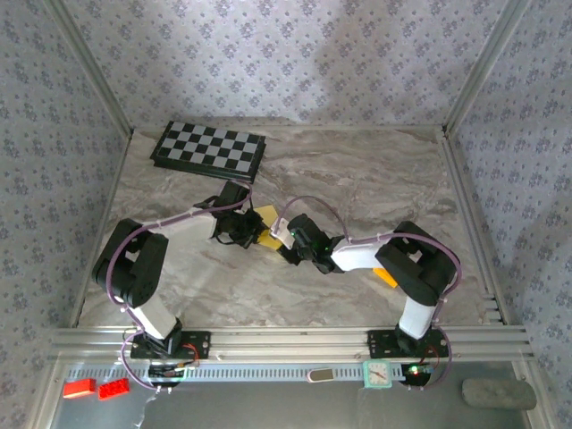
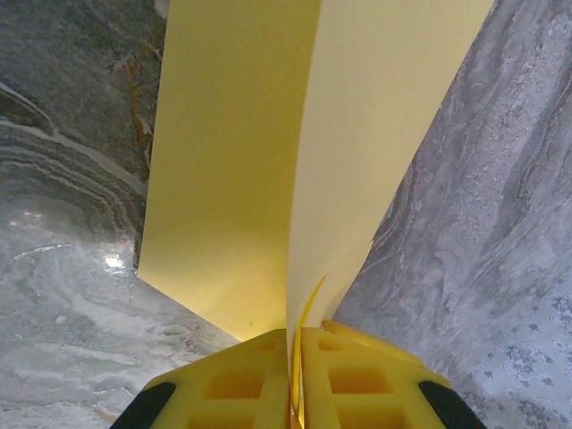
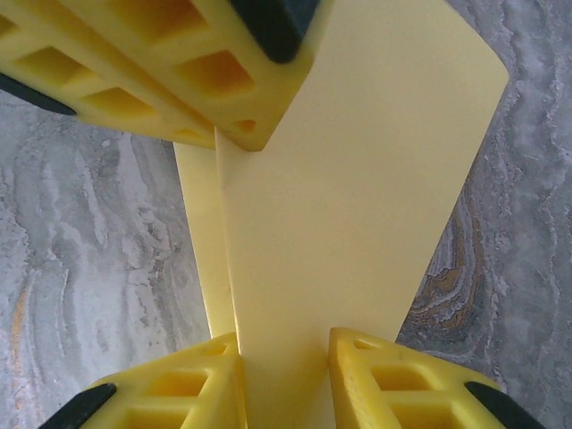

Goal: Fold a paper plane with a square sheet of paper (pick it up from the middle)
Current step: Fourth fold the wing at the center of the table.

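Closest to the lens in the left wrist view, the left gripper [image 2: 295,347] has its jaws pressed together on the square sheet of paper [image 2: 232,161]. The sheet rises from the grip in two layers, bent along a soft fold and not yet flattened. I judge that this pinch keeps the layers aligned while the other arm works on the crease. In the right wrist view, the right gripper [image 3: 284,380] has its jaws partly apart, one on each side of the sheet, which runs down between them. I see no firm squeeze there, so it seems placed to close on the fold, a little away from the left gripper's hold. From above, the sheet is lifted off the table [image 1: 357,179], over its middle, between the two grippers that meet there. Held in the air, the paper can be reached from both sides. Well apart, the checkerboard [image 1: 208,147] lies near the far left corner, out of the way.
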